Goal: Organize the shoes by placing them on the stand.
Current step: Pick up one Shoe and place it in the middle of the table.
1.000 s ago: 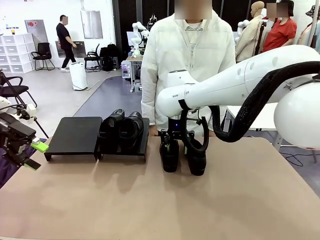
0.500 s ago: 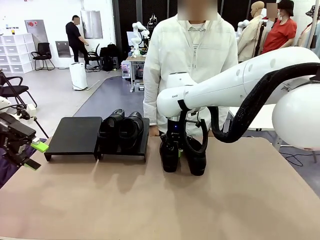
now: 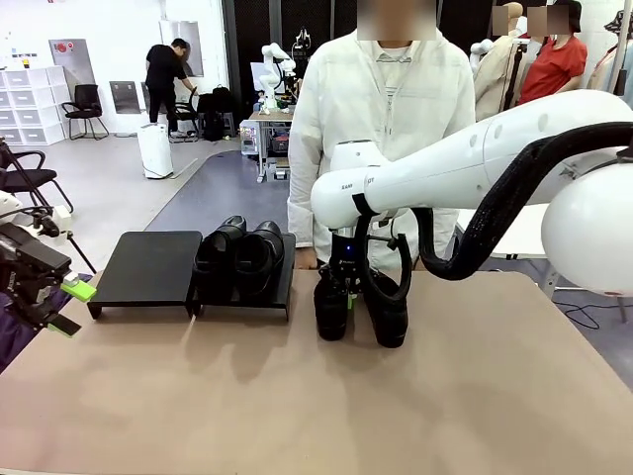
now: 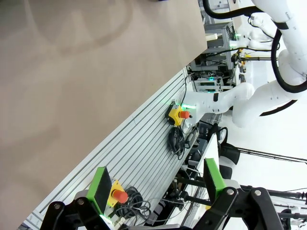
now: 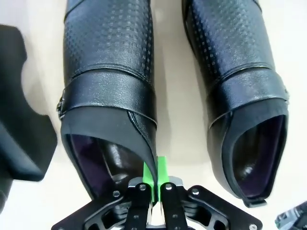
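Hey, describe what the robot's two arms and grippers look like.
The right arm is glossy white with rounded links, small dark lettering near the wrist and a black ribbed cable hose looping alongside. The right gripper and left gripper are black, with bright green pads on the jaws.

The top edge of the right wrist view cuts off the toes of the pinched glossy black leather-look loafer (image 5: 108, 72) and the matching black loafer beside it (image 5: 240, 62), while the left edge crops the low matte-black flat stand (image 5: 17, 120). The pinched loafer's collar hides part of the green pads of the right gripper (image 5: 154, 175). From the front, a bit of those fingertips shows, green against black shoe. Two more glossy black loafers (image 3: 237, 259) cover most of the stand's right panel. The frame's left edge clips the arm behind the left gripper (image 3: 71, 308).
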Robot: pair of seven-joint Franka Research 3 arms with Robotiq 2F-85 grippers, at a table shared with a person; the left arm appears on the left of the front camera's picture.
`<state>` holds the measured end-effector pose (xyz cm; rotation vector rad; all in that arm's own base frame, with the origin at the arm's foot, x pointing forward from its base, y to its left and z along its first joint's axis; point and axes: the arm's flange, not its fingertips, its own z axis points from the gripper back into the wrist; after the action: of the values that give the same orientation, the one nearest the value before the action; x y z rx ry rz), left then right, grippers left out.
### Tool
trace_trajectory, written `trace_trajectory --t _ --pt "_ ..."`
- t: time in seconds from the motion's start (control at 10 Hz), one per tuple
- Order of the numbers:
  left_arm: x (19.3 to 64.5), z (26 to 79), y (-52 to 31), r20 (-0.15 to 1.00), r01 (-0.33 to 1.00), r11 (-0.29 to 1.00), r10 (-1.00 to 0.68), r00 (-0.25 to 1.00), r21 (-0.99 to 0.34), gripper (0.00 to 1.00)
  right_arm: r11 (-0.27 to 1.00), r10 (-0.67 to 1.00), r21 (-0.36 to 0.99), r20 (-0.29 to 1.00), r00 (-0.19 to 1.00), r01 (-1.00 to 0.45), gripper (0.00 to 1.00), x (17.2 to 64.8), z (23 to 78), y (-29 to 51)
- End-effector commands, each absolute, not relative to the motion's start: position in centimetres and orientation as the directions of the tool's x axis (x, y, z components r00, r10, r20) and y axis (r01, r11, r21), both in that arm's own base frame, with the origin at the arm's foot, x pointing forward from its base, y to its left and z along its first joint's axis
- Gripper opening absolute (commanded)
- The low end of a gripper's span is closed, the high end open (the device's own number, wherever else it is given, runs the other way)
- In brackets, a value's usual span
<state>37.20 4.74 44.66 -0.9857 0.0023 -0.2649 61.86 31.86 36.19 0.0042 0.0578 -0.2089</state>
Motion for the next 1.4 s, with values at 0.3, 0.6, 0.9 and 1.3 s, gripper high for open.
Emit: trace_trajectory --t 0.3,0.6,0.9,1.3 --pt "37.1 44.8 4.8 0.111 0.215 0.524 -0.222 0.969 -0.824 1.00 0.973 0.107 0.205 -0.008 0.994 -0.103 0.00 51.7 47.3 26.4" --pt "37.1 44.8 4.8 0.111 0.215 0.524 -0.222 0.969 -0.824 1.00 0.963 0.063 0.255 0.115 0.991 -0.091 0.00 42.8 48.5 24.8" --pt "37.1 44.8 4.8 0.111 0.215 0.524 -0.222 0.969 -0.824 1.00 0.976 0.045 0.208 0.087 0.995 -0.063 0.00 42.9 49.5 25.5" --pt "37.1 44.8 4.8 0.111 0.215 0.524 -0.222 0.969 -0.824 1.00 0.975 0.042 0.215 0.094 0.995 -0.062 0.00 41.7 48.3 25.2"
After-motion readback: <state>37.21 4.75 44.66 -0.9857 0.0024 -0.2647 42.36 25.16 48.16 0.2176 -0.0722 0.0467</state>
